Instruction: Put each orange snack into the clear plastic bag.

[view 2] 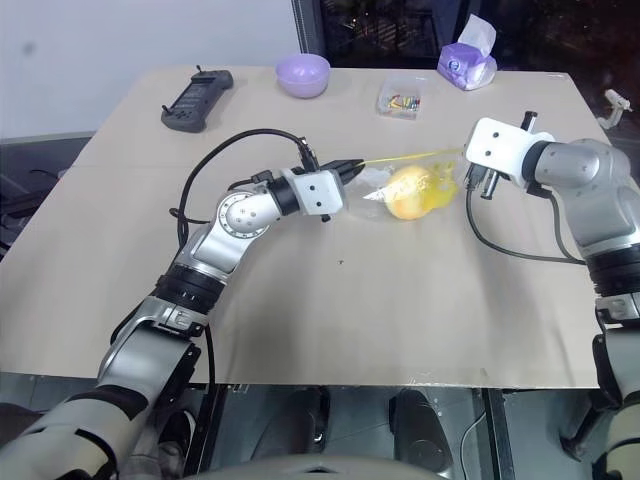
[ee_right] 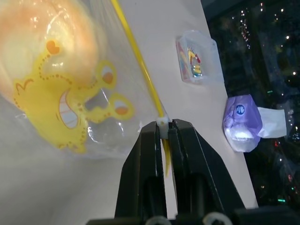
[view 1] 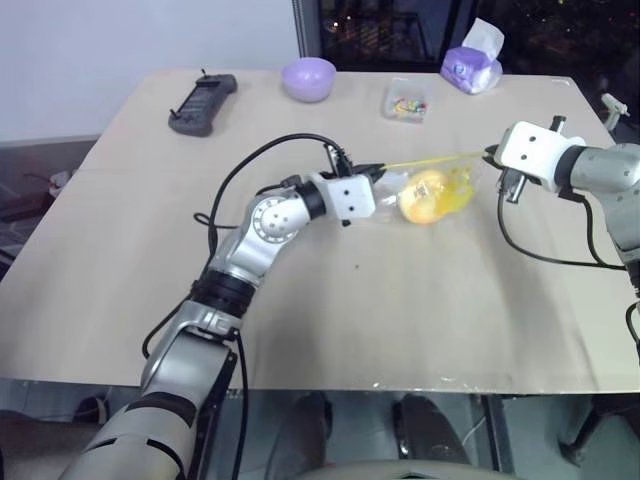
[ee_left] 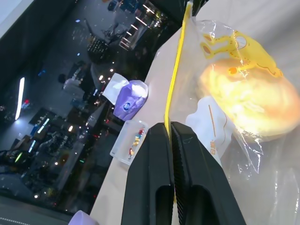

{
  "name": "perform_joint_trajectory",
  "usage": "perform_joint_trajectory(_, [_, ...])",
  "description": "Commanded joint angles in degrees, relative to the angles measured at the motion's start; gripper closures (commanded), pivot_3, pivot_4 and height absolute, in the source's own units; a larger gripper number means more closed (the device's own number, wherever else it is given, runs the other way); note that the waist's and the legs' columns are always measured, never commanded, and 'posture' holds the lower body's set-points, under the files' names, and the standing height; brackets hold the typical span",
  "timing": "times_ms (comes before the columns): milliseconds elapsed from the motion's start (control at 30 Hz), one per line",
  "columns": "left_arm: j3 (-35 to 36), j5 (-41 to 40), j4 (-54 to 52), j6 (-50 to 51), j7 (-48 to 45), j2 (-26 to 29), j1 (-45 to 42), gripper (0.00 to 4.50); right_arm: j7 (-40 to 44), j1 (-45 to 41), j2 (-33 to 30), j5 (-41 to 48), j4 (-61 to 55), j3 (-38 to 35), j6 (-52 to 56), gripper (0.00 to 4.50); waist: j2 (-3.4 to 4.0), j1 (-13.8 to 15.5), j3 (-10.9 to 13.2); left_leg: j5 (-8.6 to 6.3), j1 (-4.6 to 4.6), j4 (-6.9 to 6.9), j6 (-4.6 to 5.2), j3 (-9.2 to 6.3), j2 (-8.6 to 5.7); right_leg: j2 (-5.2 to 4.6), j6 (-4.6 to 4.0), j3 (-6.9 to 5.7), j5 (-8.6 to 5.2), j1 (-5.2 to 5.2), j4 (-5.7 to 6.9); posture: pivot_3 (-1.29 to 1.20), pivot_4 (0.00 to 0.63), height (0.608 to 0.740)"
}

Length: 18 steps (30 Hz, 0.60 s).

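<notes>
From the left eye view, the clear plastic bag [view 1: 432,186] hangs stretched between the two arms just right of the frame's centre, its yellow seal strip [view 1: 432,159] pulled taut along the top. The orange snack [view 1: 424,196] sits inside the bag, low in its belly, just above the counter [view 1: 330,310]. The left gripper [view 1: 384,171] comes in from centre-left and is clamped on the strip's left end; the right gripper [view 1: 490,153] reaches in from the right edge and pinches the strip's other end. Along the far edge of the counter, across the top of the frame, lie a black remote [view 1: 203,103], a purple bowl [view 1: 308,78], a small clear box [view 1: 404,100] of colourful bits and a purple tissue pack [view 1: 472,66].

The right eye view shows the same layout.

In the left wrist view, two black fingers [ee_left: 152,178] rise from the bottom centre, pressed together on the yellow strip, which runs from them to the top of the frame. The snack glows through the film at right, behind a yellow cartoon print [ee_left: 236,47]. The box and tissue pack sit left of centre.

In the right wrist view, the fingers [ee_right: 145,168] at bottom centre are closed tight on the strip's end with its white slider [ee_right: 162,126]. The snack fills the upper left inside the bag; box and tissue pack lie to the right.
</notes>
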Motion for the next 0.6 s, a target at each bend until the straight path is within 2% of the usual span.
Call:
perform_joint_trajectory(33, [2.11,-0.93,0.63,-0.44,1.52,0.27,-1.44,4.50,-1.97,-1.06,-0.58,0.07,-0.26,-3.82,0.41,4.31,0.00,0.04,0.00,0.00,0.00,0.00,0.00,0.00,0.00,0.00,0.00,0.00,0.00,0.00,0.00,0.00,0.150,0.740])
perform_joint_trajectory(367, [5.71,0.58,9.16,-2.72,14.74,-1.93,-12.60,4.50,-14.04,-8.77,5.32,-0.09,3.73,-7.35,-3.10,4.31,-0.01,0.02,0.03,0.08,-0.04,-0.02,-0.14,0.00,-0.01,0.00,0.00,-0.01,0.00,-0.04,-0.01,0.00,0.150,0.740])
perform_joint_trajectory(433, [5.68,-0.75,8.82,-3.65,13.31,-1.90,-12.31,4.50,-11.41,-7.40,5.64,1.64,1.69,-7.65,-0.77,4.31,-0.01,0.06,0.02,0.08,-0.04,-0.05,-0.15,0.00,-0.01,-0.01,0.00,-0.01,0.00,-0.04,-0.05,0.00,0.150,0.740])
perform_joint_trajectory(500, [4.95,-2.15,7.18,-3.54,10.04,-1.77,-10.01,4.50,-4.91,-3.24,4.62,4.58,-2.42,-6.74,1.91,4.31,-0.01,0.11,0.00,0.09,-0.04,-0.08,-0.15,0.01,-0.01,-0.03,0.00,-0.01,0.00,-0.02,-0.09,0.00,0.150,0.740])
perform_joint_trajectory(533, [4.26,-4.14,5.84,-2.59,6.36,-1.87,-8.07,4.50,-1.85,-0.89,4.13,6.11,-4.92,-6.40,3.98,4.31,0.00,0.15,0.00,0.08,-0.04,-0.09,-0.15,0.00,-0.02,-0.03,0.00,-0.02,0.00,0.00,-0.11,0.00,0.150,0.740])
perform_joint_trajectory(600, [2.15,-13.65,-0.15,5.11,-7.29,-2.44,-1.59,4.50,2.60,4.08,3.31,7.87,-10.29,-5.54,7.88,4.31,0.00,0.10,0.01,0.08,-0.06,-0.05,-0.15,0.01,-0.03,-0.04,0.00,-0.01,0.00,-0.02,-0.06,0.00,0.150,0.740])
